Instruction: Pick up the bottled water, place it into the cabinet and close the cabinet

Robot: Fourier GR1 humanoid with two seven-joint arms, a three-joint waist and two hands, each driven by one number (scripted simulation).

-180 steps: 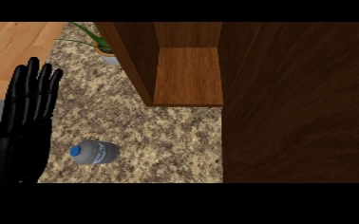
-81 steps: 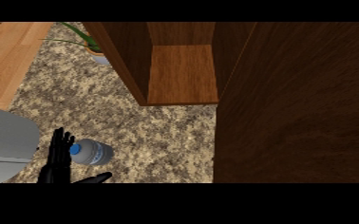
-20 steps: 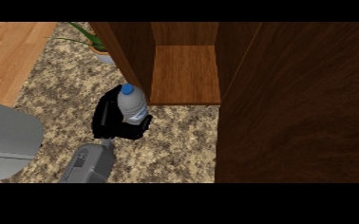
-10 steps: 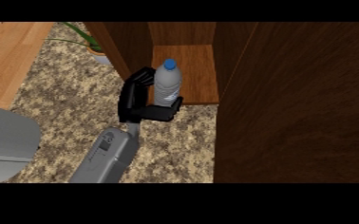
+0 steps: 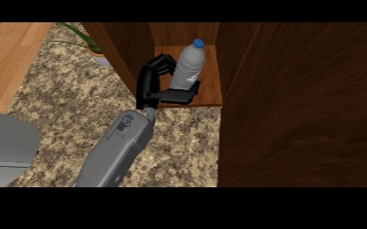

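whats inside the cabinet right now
The water bottle stands upright over the cabinet shelf, held by the left hand. The hand covers the bottle's base; nothing else shows inside.

Bottle: we see it clear, blue-capped, upright, over the shelf.
Cabinet: we find it dark wood, open.
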